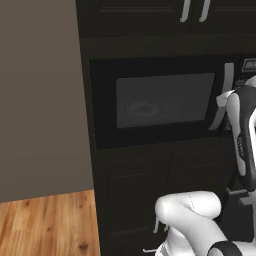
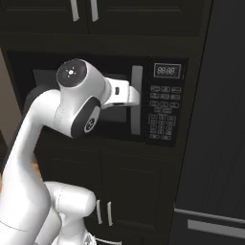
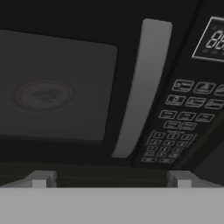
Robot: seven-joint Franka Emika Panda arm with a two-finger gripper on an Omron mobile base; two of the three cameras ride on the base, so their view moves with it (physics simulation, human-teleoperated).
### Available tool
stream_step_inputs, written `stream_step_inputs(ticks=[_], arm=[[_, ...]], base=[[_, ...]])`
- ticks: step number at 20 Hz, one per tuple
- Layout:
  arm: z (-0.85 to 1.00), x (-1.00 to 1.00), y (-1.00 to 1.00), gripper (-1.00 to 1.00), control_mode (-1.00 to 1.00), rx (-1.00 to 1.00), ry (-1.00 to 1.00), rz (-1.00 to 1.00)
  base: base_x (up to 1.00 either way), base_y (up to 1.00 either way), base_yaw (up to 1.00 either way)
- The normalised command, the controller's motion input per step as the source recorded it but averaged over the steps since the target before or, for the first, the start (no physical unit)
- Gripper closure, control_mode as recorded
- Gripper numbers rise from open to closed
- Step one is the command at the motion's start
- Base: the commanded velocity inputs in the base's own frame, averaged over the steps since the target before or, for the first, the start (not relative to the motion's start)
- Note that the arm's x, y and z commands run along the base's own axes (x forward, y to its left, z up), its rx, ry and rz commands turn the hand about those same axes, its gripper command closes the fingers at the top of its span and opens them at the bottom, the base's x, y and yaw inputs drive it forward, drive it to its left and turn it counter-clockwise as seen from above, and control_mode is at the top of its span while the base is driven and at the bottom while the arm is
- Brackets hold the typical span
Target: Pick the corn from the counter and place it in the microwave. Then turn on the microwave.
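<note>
Dark cabinets (image 1: pixel 140 200), wooden floor (image 1: pixel 47 225)

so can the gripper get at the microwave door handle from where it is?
Probably yes. The open gripper faces the closed microwave, with the door handle just ahead between keypad and window; nothing visible lies between.

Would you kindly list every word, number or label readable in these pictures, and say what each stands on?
"88:88", or close to it: pale digits on the small display at the top of the black built-in microwave's right-side panel; somewhat blurred.
Keypad buttons below the display: marks too small to read.
Grey door window, curved silver handle: no text.
</note>
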Motion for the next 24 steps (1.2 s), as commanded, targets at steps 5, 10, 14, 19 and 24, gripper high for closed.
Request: stream_step_inputs(ticks=[5, 10, 14, 19, 24], arm=[[0.08, 0.19, -0.18, -1.00, -1.00, 0.16, 0.00, 0.00], [0.00, 0.27, -0.07, -1.00, -1.00, 0.21, 0.03, 0.00], [-0.06, 0.30, -0.05, -1.00, -1.00, 0.20, 0.06, 0.00], [-0.14, 0.34, -0.01, -1.00, -1.00, 0.09, 0.01, 0.00], [-0.19, 0.30, -0.02, -1.00, -1.00, 0.00, 0.00, 0.00]], base=[[0.00, 0.00, 0.00], [0.00, 0.00, 0.00], [0.00, 0.00, 0.00], [0.00, 0.00, 0.00], [0.00, 0.00, 0.00]])
